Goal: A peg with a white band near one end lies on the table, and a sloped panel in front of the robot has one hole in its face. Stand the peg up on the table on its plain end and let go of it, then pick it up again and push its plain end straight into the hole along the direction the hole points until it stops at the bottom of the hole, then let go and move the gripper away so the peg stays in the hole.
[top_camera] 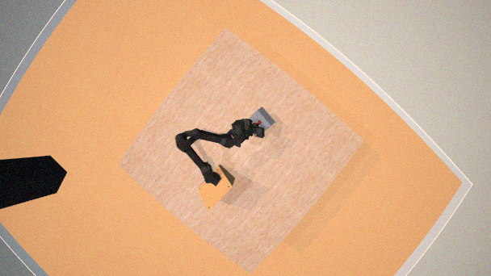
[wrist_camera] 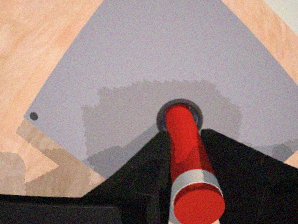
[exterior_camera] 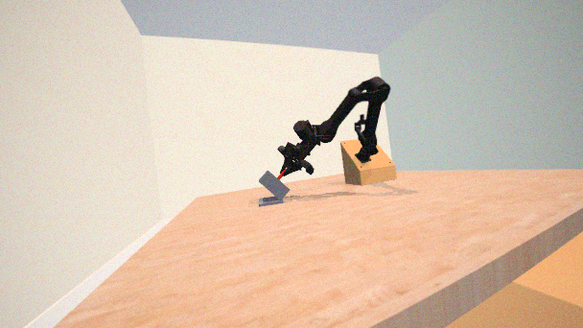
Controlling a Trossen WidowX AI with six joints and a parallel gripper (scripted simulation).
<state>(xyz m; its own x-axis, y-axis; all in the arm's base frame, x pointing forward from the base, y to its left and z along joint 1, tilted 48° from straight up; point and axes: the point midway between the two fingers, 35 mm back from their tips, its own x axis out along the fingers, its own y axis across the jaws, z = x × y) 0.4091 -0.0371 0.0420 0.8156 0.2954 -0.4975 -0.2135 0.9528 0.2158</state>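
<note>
On the pale wood table (top_camera: pixel 194 93) (exterior_camera: pixel 307 249), the gripper (exterior_camera: pixel 284 174) (wrist_camera: pixel 184 140) was clamped on the red peg (top_camera: pixel 258 123) (exterior_camera: pixel 281 175) (wrist_camera: pixel 186 142), plain end apparently entering the sloped panel's (top_camera: pixel 256 116) (exterior_camera: pixel 274 184) (wrist_camera: pixel 150 50) hole (wrist_camera: pixel 161 118); seating, release and withdrawal remained, standing step presumably done.

The table (top_camera: pixel 182 105) (exterior_camera: pixel 307 240) looks like pale streaky wood, the sloped panel (top_camera: pixel 258 117) (exterior_camera: pixel 273 184) (wrist_camera: pixel 165 45) smooth, dull grey, and the red peg (top_camera: pixel 258 123) (exterior_camera: pixel 280 175) (wrist_camera: pixel 182 135) like smooth plastic with a greyish-white band (wrist_camera: pixel 195 178).
</note>
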